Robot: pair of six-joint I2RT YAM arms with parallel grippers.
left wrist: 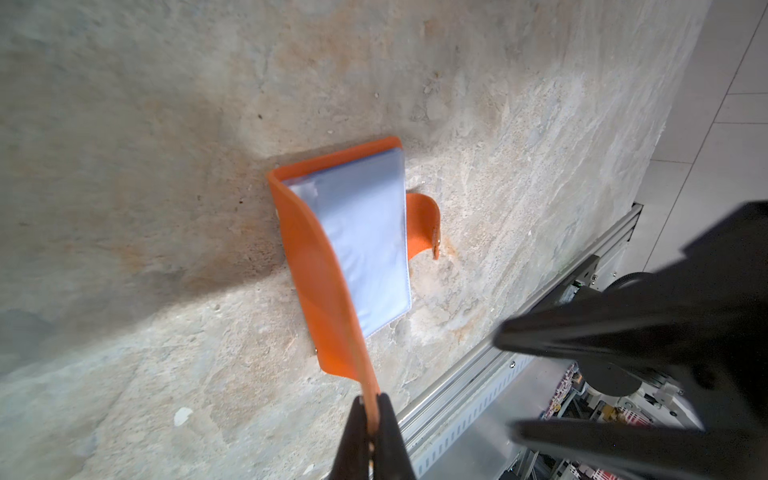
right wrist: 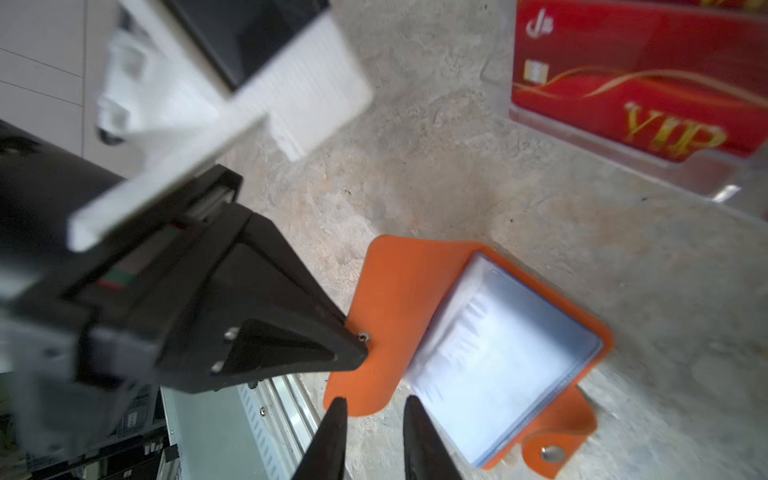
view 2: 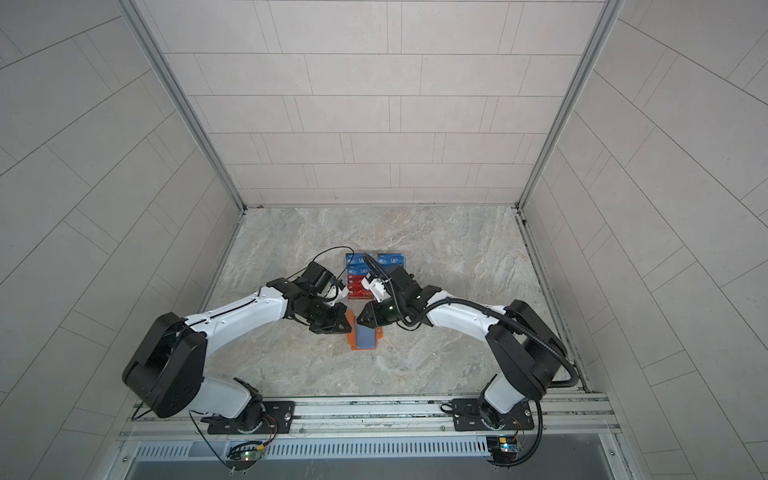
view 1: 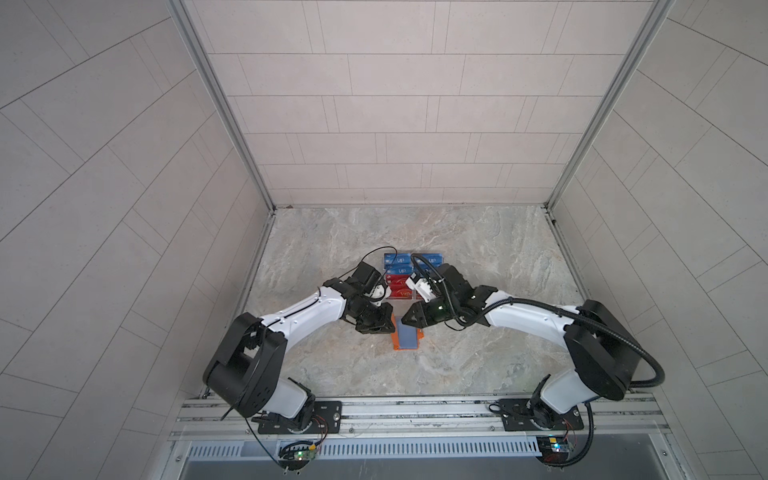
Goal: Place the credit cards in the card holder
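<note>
The orange card holder [view 1: 409, 347] [view 2: 365, 345] lies open on the stone table between both grippers. My left gripper [left wrist: 371, 401] is shut on the edge of its orange cover [left wrist: 316, 257] and holds that flap lifted, baring the clear sleeves [left wrist: 365, 249] [right wrist: 498, 365]. My right gripper [right wrist: 376, 401] hovers open just above the holder's near corner, with nothing between its fingers. Blue credit cards [view 1: 397, 260] and red credit cards [view 1: 401, 293] [right wrist: 640, 83] stand in rows behind the grippers. In both top views the arms partly hide the cards.
The cards sit in a clear tiered stand [right wrist: 706, 174] just beyond the holder. The holder's snap tab [right wrist: 552, 449] sticks out on the table. An aluminium rail [view 1: 415, 411] runs along the table's front edge. Tiled walls close in three sides.
</note>
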